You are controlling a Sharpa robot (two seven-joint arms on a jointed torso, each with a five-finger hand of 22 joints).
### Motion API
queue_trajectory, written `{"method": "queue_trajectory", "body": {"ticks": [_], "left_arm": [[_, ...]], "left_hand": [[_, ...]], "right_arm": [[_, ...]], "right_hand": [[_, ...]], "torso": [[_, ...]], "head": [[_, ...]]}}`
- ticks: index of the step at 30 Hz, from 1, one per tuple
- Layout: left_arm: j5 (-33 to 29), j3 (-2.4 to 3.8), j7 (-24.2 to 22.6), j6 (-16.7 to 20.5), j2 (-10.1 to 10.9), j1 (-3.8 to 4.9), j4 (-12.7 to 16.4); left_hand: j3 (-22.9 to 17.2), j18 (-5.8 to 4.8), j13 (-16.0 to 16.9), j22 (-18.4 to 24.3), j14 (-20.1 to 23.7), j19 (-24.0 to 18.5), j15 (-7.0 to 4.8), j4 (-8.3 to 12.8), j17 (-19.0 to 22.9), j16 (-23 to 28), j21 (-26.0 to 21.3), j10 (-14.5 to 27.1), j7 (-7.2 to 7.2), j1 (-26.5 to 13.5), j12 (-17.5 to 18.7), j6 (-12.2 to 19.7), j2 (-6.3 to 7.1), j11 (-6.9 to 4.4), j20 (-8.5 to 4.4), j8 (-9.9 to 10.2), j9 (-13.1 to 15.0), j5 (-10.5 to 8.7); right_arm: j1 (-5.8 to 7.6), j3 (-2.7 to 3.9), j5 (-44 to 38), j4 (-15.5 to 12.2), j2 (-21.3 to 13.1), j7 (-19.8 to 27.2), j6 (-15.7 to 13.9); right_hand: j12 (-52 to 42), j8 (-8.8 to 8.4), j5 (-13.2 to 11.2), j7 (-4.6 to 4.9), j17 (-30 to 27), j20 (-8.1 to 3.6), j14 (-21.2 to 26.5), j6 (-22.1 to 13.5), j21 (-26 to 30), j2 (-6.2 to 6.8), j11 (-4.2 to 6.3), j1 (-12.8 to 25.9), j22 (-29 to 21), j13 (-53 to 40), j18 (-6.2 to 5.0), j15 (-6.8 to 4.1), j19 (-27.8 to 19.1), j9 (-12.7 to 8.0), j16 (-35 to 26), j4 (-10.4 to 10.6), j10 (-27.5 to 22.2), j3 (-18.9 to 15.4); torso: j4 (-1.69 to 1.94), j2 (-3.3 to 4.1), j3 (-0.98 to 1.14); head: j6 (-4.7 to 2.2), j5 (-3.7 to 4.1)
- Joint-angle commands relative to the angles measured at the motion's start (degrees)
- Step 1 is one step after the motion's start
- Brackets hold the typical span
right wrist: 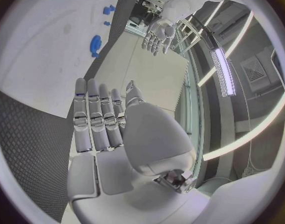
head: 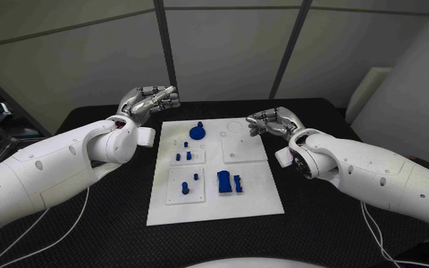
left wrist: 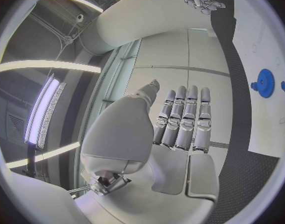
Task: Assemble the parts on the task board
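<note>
Evidently both hands were held clear of the work, one at each far corner of the white board (head: 214,209), perhaps to leave it in plain sight. The blue parts (head: 227,182) sat on the board: a gear (head: 196,133) near its far end, small pegs and blocks nearer the robot. Its left hand (head: 150,101) and right hand (head: 273,121) were partly open, fingers partly curled, holding nothing.
</note>
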State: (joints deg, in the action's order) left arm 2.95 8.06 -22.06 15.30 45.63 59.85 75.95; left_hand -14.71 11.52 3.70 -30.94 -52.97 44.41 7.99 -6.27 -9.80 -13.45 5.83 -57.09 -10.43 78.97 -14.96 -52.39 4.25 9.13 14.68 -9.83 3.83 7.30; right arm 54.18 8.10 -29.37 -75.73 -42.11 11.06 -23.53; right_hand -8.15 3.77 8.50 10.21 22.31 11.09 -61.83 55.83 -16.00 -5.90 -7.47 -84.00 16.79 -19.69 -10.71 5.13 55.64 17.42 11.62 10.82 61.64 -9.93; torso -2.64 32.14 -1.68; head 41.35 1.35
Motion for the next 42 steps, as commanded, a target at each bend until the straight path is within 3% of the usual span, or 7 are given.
{"method": "queue_trajectory", "body": {"ticks": [1, 13, 14, 18, 29, 30, 42], "left_arm": [[-3.54, -0.15, -4.8, 4.92, -1.8, 0.04, -1.77], [-6.03, -1.1, -7.22, 6.7, -7.77, -0.71, -9.71], [-4.31, -1.1, -4.13, 4.67, -7.56, -0.65, -9.1], [-4.25, -1.43, -4.3, 5.81, -7.24, -0.61, -8.01], [-3.53, -5.06, -6.19, 18.43, -3.78, -0.1, 4.07], [-3.41, -5.68, -6.51, 20.58, -3.19, -0.01, 6.12], [-2.95, -8.06, -7.74, 28.82, -0.94, 0.32, 14.01]], "left_hand": [[2.2, -0.87, -0.01, 3.02, 0.38, -0.73, 1.29, -0.65, 2.04, 4.0, -2.11, 0.69, 0.73, -0.57, 3.75, 1.23, -0.41, 1.27, 1.0, 1.76, -0.11, -0.14], [12.89, -2.76, -0.21, 17.8, 8.45, -18.65, 3.52, -2.22, 6.44, 10.2, -3.13, 7.06, 2.6, -3.82, 11.58, 6.8, -2.5, 2.02, 2.07, 6.48, -0.39, 0.45], [14.71, -3.5, -3.7, 21.49, 21.47, -26.05, 0.1, 0.33, 9.8, 13.45, -5.83, 21.89, 4.98, -26.47, 14.96, 20.29, -4.25, -1.28, -2.95, 9.83, -3.83, -2.04], [14.71, -5.59, -3.7, 22.77, 25.29, -28.36, -0.82, 0.98, 9.8, 13.45, -5.83, 25.98, 5.55, -32.25, 14.96, 23.98, -4.25, -2.18, -4.27, 9.83, -3.83, -2.42], [14.71, -6.91, -3.7, 25.66, 35.1, -33.91, -3.35, 6.27, 9.8, 13.45, -5.83, 37.0, 10.43, -48.76, 14.96, 34.05, -4.25, -4.66, -8.1, 9.83, -3.83, -7.3], [14.71, -6.92, -3.7, 26.01, 36.25, -34.61, -3.65, 6.27, 9.8, 13.45, -5.83, 38.28, 10.43, -50.71, 14.96, 35.23, -4.25, -4.97, -8.5, 9.83, -3.83, -7.3], [14.71, -11.52, -3.7, 30.94, 42.7, -38.38, -7.99, 6.27, 9.8, 13.45, -5.83, 45.58, 10.43, -61.69, 14.96, 41.9, -4.25, -9.13, -14.68, 9.83, -3.83, -7.3]], "right_arm": [[0.19, 0.65, 9.34, 4.69, 2.42, 9.33, 2.75], [0.23, 1.49, 10.57, 11.46, 6.78, 12.62, 5.16], [0.14, 1.39, 8.63, 11.17, 6.5, 9.48, 3.07], [0.41, 0.96, 9.57, 10.02, 6.09, 9.9, 2.0], [3.32, -3.78, 19.94, -2.68, 1.55, 14.53, -9.83], [3.84, -4.63, 21.79, -4.94, 0.74, 15.35, -11.94], [5.97, -8.1, 29.37, -14.22, -2.58, 18.74, -20.59]], "right_hand": [[3.52, -0.16, -0.73, 0.35, -6.06, 1.45, -0.47, -0.48, 6.19, 0.25, -0.32, 0.23, -5.39, 6.57, -0.03, 0.8, 1.45, -3.32, -5.73, -1.32, 1.5, -0.03], [4.75, -0.23, -4.33, -0.09, -18.27, 4.51, 4.56, -3.81, 12.53, 0.49, -2.18, 5.32, -13.19, 16.14, 0.12, 3.07, -3.28, -11.13, -8.2, -6.79, -4.37, -0.14], [8.15, -3.77, -8.5, -3.15, -22.31, -0.14, 21.55, -19.21, 16.0, 5.9, 0.68, 28.68, -16.79, 19.69, 3.22, 0.7, -18.82, -12.86, -11.62, -10.82, -21.41, 2.86], [8.15, -3.77, -8.5, -3.84, -22.31, -1.3, 26.23, -23.37, 16.0, 5.9, 1.36, 35.01, -16.79, 19.69, 3.61, 0.1, -23.06, -17.42, -11.62, -10.82, -26.13, 3.71], [8.15, -3.77, -8.5, -6.06, -22.31, -4.73, 38.73, -34.75, 16.0, 5.9, 7.47, 52.17, -16.79, 19.69, 5.45, -5.13, -34.48, -17.42, -11.62, -10.82, -38.59, 5.75], [8.15, -3.77, -8.5, -10.21, -22.31, -5.19, 40.31, -36.21, 16.0, 5.9, 7.47, 54.35, -16.79, 19.69, 6.07, -5.13, -35.94, -17.42, -11.62, -10.82, -40.17, 9.93], [8.15, -3.77, -8.5, -10.21, -22.31, -11.09, 48.56, -43.71, 16.0, 5.9, 7.47, 65.71, -16.79, 19.69, 10.71, -5.13, -43.47, -17.42, -11.62, -10.82, -48.38, 9.93]], "torso": [[-0.12, -1.53, -0.37], [0.09, -2.5, 0.19], [0.07, -2.24, -0.06], [0.39, -2.09, 0.15], [2.54, -1.01, 1.61], [2.62, -0.97, 1.67], [2.64, -0.96, 1.68]], "head": [[-1.21, -0.1], [-2.62, -1.69], [-2.29, -1.47], [-2.86, -1.46], [-6.79, -1.36], [-6.94, -1.35], [-6.98, -1.35]]}}
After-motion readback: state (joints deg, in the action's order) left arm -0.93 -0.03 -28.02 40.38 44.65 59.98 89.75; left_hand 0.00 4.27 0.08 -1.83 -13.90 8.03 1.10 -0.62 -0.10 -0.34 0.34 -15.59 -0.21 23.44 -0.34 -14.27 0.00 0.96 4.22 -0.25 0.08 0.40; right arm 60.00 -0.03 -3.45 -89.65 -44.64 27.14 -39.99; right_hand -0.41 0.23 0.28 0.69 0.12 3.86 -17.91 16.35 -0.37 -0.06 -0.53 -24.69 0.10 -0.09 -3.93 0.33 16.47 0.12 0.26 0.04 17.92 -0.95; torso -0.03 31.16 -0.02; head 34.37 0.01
